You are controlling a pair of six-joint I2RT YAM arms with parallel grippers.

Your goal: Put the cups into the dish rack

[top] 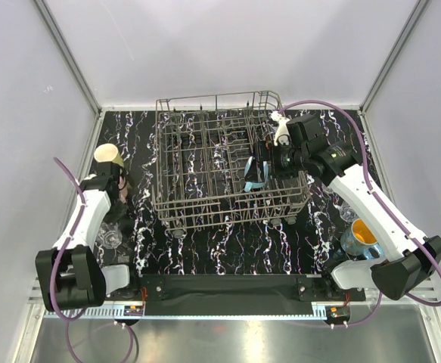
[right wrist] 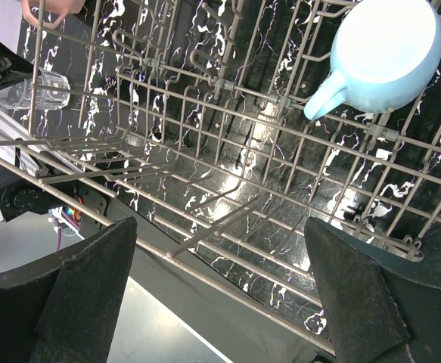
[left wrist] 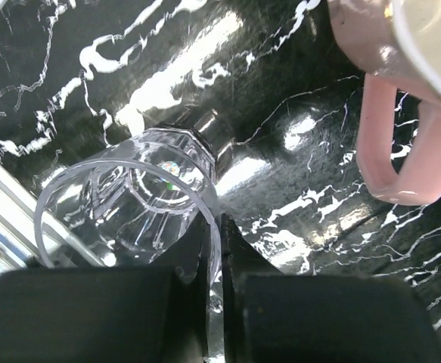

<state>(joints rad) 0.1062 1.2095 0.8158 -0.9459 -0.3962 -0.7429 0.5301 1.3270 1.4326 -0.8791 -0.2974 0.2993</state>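
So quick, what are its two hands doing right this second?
Left hand: closed, pinching the rim of a clear glass.
Right hand: open, holding nothing, above the dish rack.

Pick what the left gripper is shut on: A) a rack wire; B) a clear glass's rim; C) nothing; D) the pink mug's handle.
B: the left wrist view shows the left gripper pinching the rim of the clear glass, with the pink mug lying apart.
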